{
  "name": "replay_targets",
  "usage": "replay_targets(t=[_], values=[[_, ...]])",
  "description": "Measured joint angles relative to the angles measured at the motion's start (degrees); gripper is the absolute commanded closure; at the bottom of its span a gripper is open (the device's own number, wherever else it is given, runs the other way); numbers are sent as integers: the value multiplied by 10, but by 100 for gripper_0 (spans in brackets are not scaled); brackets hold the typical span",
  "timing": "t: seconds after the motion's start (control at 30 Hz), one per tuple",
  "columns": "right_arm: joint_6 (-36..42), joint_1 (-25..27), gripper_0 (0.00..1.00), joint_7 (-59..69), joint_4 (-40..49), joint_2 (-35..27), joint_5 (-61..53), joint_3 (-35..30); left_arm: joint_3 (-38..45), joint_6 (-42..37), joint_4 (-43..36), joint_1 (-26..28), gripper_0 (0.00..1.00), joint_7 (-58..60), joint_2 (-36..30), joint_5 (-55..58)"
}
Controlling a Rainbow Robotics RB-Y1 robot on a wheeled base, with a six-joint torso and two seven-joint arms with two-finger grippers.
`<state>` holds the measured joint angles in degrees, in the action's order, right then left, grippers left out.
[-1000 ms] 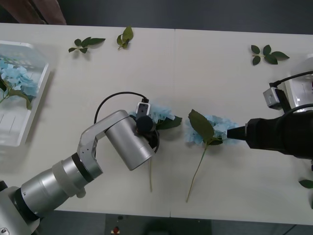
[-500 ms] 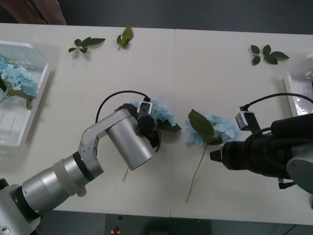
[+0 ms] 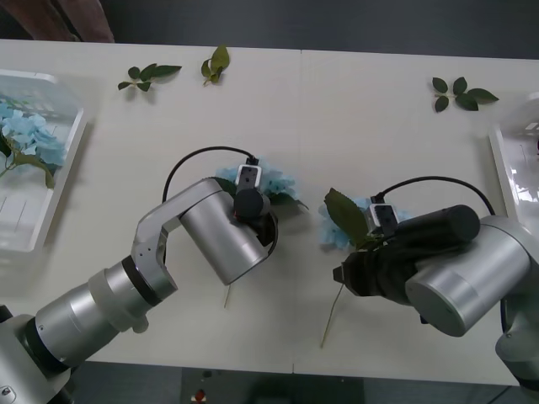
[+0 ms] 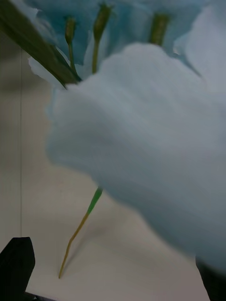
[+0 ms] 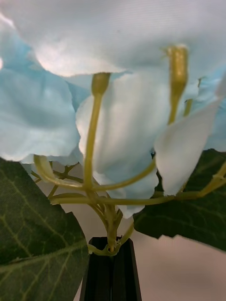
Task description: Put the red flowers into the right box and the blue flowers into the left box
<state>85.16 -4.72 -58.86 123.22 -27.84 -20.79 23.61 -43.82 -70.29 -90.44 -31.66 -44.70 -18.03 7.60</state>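
Here the left gripper (image 5: 111,263) has its black fingers (image 5: 101,273) pinched together on the stem junction of a blue flower (image 3: 271,183), whose pale petals and big dark leaves spread just beyond the fingertips. The bloom sits right at that gripper's tip, its thin stem trailing back underneath the wrist toward the near table (image 3: 379,109) edge. Beside it, the right gripper (image 4: 113,270) stands with fingers apart, one at each side, and a second blue flower (image 3: 341,223) lies directly ahead of it, petals pressed close, stem running down between the fingers over the tabletop. Well off behind the left arm, the left box (image 3: 34,227) already has blue flowers inside it. The right box (image 3: 505,160) sits out beyond the right arm.
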Motion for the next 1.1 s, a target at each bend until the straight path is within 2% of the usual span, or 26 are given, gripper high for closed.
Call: replay_targets(t=[0.3, 0.47, 0.7, 0.8, 0.83, 0.87, 0.9, 0.93, 1.1], values=[[-21, -26, 0, 2, -64, 36, 37, 28, 96, -56, -119, 0, 100, 0, -3, 64], [-29, -27, 0, 5, -83, 45, 50, 30, 140, -111, -205, 0, 100, -12, -35, 112], [-43, -27, 0, 20, -105, 45, 52, 45, 280, -221, -283, 0, 100, -120, -87, 219], [-49, -27, 14, 20, -107, 45, 53, 49, 364, -274, -304, 0, 100, -145, -114, 278], [-49, -27, 14, 20, -107, 45, 53, 49, 389, -286, -308, 0, 100, -157, -123, 292], [-49, -27, 70, 20, -107, 45, 53, 49, 413, -296, -311, 0, 100, -168, -132, 301], [-49, -27, 87, 20, -107, 45, 53, 49, 436, -310, -312, 0, 100, -180, -142, 310], [-49, -27, 97, 20, -107, 45, 53, 49, 460, -325, -312, 0, 100, -192, -153, 322], [-49, -27, 100, 20, -107, 45, 52, 49, 579, -372, -304, 1, 100, -245, -219, 371]])
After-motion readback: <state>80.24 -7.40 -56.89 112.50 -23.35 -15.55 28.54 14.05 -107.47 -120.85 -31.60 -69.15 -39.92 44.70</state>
